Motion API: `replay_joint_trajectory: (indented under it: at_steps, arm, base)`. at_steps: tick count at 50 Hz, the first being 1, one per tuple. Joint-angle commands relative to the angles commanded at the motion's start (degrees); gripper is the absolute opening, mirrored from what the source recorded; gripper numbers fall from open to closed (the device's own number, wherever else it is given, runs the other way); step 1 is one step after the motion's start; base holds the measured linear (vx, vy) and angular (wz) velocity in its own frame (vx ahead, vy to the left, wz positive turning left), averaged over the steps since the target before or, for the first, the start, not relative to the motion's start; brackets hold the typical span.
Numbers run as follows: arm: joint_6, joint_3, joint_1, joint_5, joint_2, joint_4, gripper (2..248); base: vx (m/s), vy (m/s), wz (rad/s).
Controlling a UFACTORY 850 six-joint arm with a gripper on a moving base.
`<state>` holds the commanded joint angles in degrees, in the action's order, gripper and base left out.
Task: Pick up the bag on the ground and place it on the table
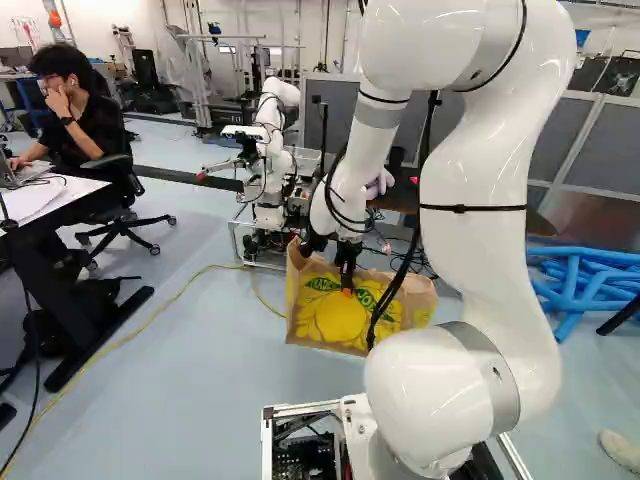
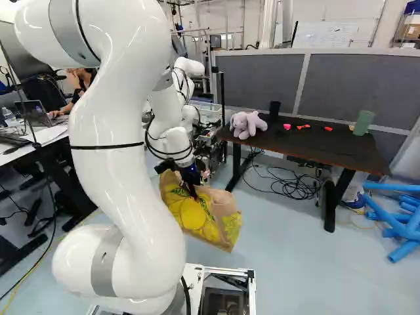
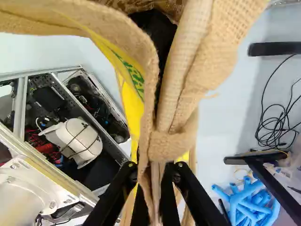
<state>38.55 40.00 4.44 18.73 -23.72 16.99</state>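
Yellow-printed bag (image 1: 325, 320) is pinched at its handle (image 3: 171, 146) between both fingers of the gripper (image 1: 347, 288); bag is seen tilted, left of table (image 2: 315, 146) in right base view

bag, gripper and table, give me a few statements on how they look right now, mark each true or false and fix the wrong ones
The gripper is shut on the bag. True.
The bag is already on the table. False: it hangs or stands away from it, at the gripper.
A soft toy sits on the table. True.
The green cylinder lies on its side. False: it stands upright on the table.
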Motion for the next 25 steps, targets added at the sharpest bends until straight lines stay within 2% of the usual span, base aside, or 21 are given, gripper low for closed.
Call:
replay_joint_trajectory:
  at_steps: [25]
  arm:
    - [0.00, 0.37, -0.34, 6.15, 5.20, -4.86, 22]
  base:
    - [0.000, 0.000, 0.000]
